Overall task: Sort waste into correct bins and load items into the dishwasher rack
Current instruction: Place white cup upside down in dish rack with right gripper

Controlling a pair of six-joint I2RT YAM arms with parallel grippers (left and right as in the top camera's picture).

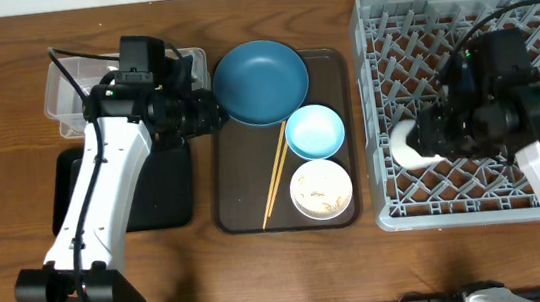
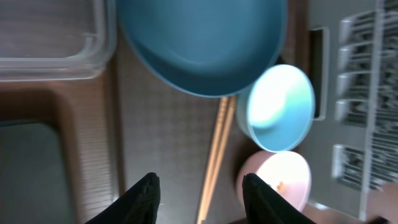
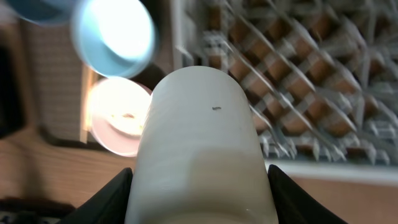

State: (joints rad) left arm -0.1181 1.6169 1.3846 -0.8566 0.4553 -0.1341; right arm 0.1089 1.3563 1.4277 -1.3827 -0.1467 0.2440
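Right gripper (image 3: pixel 202 208): clamped on the cup, a finger on each side of it.
Cup (image 3: pixel 202 124): small and white, lying on its side in that grip above the rack's 9 o'clock side. I could not tell whether it touched the grid.
White bowl (image 1: pixel 321 189): upright at the tray's 5 o'clock corner, with bits of food scraps (image 1: pixel 318 203) inside.
Chopsticks (image 1: pixel 275 176): side by side on the tray (image 1: pixel 239 189), slanting from 1 o'clock down to 7 o'clock, just beside the white bowl's 9 o'clock edge.
Light blue bowl (image 1: pixel 314 131): upright at the white bowl's 12 o'clock, the two rims close together.
Black tub (image 1: pixel 158 188): at the tray's 9 o'clock, partly under the left arm.
Left gripper (image 2: pixel 202 196): fingers part open and gripping nothing, above the tray by the plate's 9 o'clock rim.
Plate (image 1: pixel 261 82): dark blue, at the tray's 12 o'clock end, its rim overhanging the tray edge.
Clear tub (image 1: pixel 63 92): at the plate's 9 o'clock, close beside the tray. Its contents could not be made out.
Rack (image 1: pixel 536 2): grey lattice at the tray's 3 o'clock.
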